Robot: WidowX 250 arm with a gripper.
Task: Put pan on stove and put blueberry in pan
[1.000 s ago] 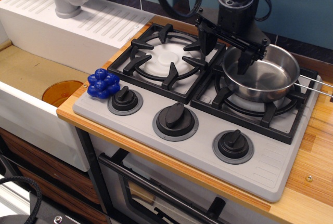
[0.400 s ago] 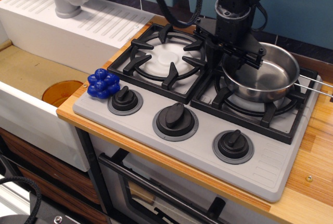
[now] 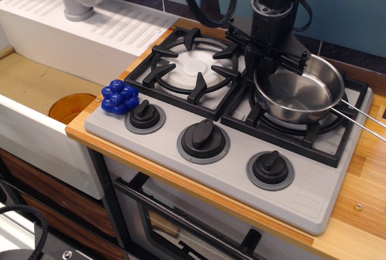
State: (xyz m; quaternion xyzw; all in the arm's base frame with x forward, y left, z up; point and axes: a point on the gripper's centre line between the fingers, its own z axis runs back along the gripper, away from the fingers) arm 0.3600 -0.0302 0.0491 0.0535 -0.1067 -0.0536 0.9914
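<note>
Steel pan [image 3: 300, 91] on R grate, tilted.

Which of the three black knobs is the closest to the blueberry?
The left knob: the blueberry sits right beside it at the stove's left front corner. The middle knob and the right knob are farther off.

Pan [image 3: 298, 94] wire handle cut off at right edge; jaws' tips hidden (behind pan rim).

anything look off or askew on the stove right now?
Yes: the pan on the right burner grate sits tilted, its left rim raised where the gripper is. The blueberry lies at the stove's left corner, on its top.
</note>
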